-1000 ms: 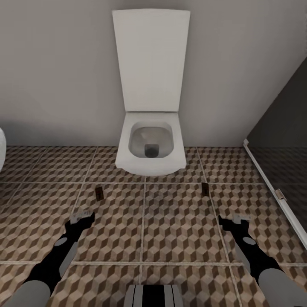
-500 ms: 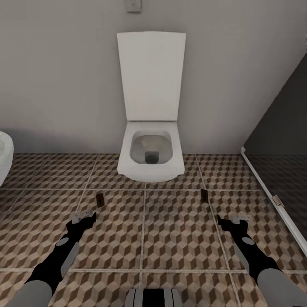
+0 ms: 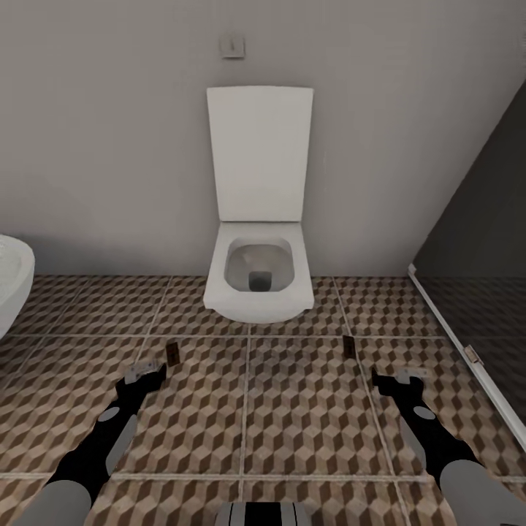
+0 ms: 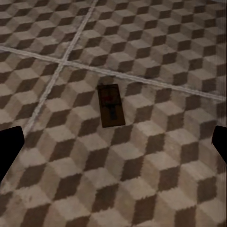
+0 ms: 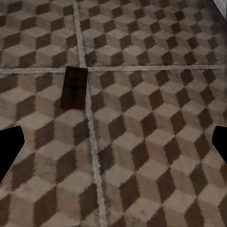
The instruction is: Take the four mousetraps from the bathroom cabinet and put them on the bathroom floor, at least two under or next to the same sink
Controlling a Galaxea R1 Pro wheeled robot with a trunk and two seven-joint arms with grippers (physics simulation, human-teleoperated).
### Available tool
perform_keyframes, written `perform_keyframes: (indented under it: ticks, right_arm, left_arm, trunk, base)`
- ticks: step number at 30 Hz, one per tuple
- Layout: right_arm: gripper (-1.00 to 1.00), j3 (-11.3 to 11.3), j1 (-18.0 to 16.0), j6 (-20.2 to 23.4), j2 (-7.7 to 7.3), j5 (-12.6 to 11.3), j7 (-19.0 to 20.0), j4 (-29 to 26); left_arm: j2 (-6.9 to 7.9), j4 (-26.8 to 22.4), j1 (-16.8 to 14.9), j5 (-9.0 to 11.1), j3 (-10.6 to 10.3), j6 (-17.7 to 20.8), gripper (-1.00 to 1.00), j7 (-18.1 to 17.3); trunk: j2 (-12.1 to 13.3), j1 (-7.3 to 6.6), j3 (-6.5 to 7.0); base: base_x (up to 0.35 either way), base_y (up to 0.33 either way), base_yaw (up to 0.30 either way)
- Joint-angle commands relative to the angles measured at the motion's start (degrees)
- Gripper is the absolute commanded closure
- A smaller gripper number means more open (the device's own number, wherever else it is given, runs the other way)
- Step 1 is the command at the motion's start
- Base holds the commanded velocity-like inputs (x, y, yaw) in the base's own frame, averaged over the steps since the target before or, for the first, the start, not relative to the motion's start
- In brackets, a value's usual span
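Mousetraps: two lie flat on the bathroom floor (image 3: 307, 409), one ahead of each arm. The left mousetrap (image 3: 173, 354) is just beyond the left gripper (image 3: 146, 374); the left wrist view shows its black wire and red spot facing up (image 4: 111, 105). The right mousetrap (image 3: 349, 346) lies beyond the right gripper (image 3: 398, 380), beside a grout line, and looks darker, detail unclear (image 5: 74, 87). Both rest clear of the toilet (image 3: 259, 281), one to either side of its bowl.

Handling, as a judgement: thin stiff boards, light, likely to skid on smooth tile. Best taken across the long edges, fingers kept off the wire mechanism; a flat board low on the floor leaves little to bite on.

Both grippers hang above the tiles with fingers spread and nothing between them.

A white sink edge (image 3: 11, 281) shows at far left, well apart from both traps. A dark shower partition (image 3: 475, 241) stands at right. A small wall plate (image 3: 232, 46) sits above the toilet lid.
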Motion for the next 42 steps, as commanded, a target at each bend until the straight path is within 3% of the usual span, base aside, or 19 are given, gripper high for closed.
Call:
perform_keyframes:
  ticks: [1, 28, 37, 42]
  right_arm:
    - [-1.0, -0.04, -0.02, -0.19, 0.02, -0.02, -0.07, 0.05]
    - [-1.0, 0.04, -0.02, -0.16, 0.07, -0.05, -0.06, 0.12]
    - [-1.0, 1.84, -0.01, -0.1, 1.47, -0.46, -0.04, 0.64]
    - [-1.0, 2.14, 0.11, -0.08, 1.73, -0.7, -0.05, 3.72]
  left_arm:
    - [0.02, 0.02, -0.02, 0.57, -0.15, -0.18, -1.0, 0.17]
    - [-0.08, 0.04, -0.02, 0.62, -0.15, -0.19, -1.0, 0.18]
    - [-0.38, 0.17, -0.02, 0.69, 0.11, -0.24, -1.0, 0.23]
    - [-0.38, 3.11, -0.02, 0.77, 0.37, -0.44, -1.0, 0.36]
  trunk:
    - [0.0, -0.03, 0.19]
    - [0.36, -0.73, 6.17]
    - [0.48, -0.96, 8.17]
    - [0.55, -1.09, 9.27]
  base:
    - [0.0, 0.0, 0.0]
    - [0.0, 0.0, 0.0]
    - [0.0, 0.0, 0.0]
    - [0.0, 0.0, 0.0]
